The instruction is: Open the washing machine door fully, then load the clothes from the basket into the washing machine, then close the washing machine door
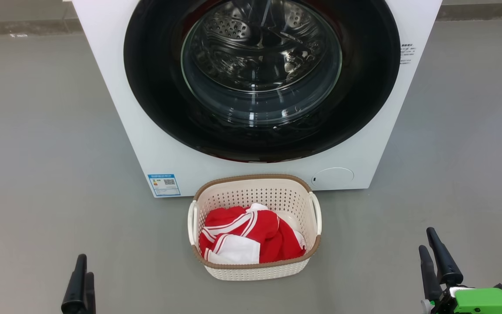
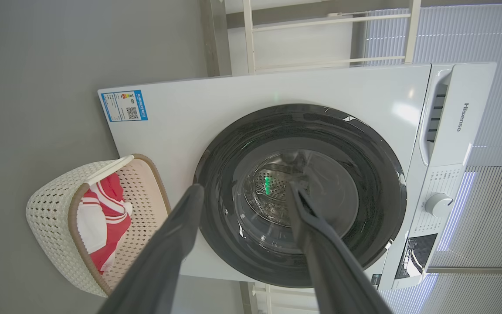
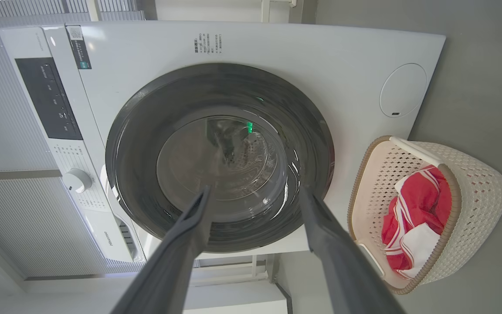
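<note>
A: What are the fingers on the right gripper like?
B: Long and black, tapering to rounded tips, and each swells into a bulge near its base. Behind them sits a bright green housing with a small white piece at its front.
A: And the left gripper?
B: Dark fingers too. In the wrist views they look matte charcoal, smooth and flat-sided.

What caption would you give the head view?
Clothes in the basket before the washer, door shut; left gripper and right gripper open.
</note>
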You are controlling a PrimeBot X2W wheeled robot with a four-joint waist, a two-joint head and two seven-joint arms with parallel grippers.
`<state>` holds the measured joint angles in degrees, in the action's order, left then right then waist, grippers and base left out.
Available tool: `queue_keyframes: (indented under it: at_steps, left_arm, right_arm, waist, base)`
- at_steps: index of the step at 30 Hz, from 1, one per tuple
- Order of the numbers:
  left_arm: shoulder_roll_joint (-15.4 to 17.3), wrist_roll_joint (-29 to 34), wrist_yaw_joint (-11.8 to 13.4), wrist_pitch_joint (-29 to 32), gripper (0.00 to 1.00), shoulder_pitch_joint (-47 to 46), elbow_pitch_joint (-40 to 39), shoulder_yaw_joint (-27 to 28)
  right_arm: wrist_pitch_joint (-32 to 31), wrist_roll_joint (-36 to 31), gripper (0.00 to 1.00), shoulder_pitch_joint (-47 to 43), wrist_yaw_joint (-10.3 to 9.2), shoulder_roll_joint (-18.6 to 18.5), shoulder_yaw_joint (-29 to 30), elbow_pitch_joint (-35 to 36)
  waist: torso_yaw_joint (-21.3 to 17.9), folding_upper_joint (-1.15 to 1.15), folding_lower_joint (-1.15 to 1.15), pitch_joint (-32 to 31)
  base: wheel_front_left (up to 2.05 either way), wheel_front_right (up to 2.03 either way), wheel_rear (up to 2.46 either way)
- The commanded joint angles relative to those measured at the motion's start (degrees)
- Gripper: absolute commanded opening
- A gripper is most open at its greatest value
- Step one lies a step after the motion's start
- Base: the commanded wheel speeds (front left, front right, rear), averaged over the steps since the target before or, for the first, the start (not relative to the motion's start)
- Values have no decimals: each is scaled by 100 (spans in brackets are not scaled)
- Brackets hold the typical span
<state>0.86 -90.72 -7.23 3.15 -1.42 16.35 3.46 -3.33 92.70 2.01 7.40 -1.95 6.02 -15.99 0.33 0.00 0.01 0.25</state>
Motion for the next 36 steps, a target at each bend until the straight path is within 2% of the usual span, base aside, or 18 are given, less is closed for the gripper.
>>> queue_keyframes:
  at_steps: [1, 18, 36]
  left_arm:
    - [114, 123, -5, -73, 100, -216, -204, 17]
    - [233, 721, -8, -357, 100, -259, -425, -106]
    - [378, 2257, -12, -667, 100, -295, -695, -287]
  right_arm:
    - [67, -90, 100, 225, 2, -75, -84, 209]
    - [418, -649, 100, 364, 3, -367, -565, 390]
    - [722, -2163, 100, 536, 4, -482, -857, 466]
  waist:
    - [4, 0, -1, 0]
    - [33, 0, -1, 8]
    - [36, 0, -1, 23]
  base:
    - [0, 0, 0]
    - [0, 0, 0]
    - [0, 0, 0]
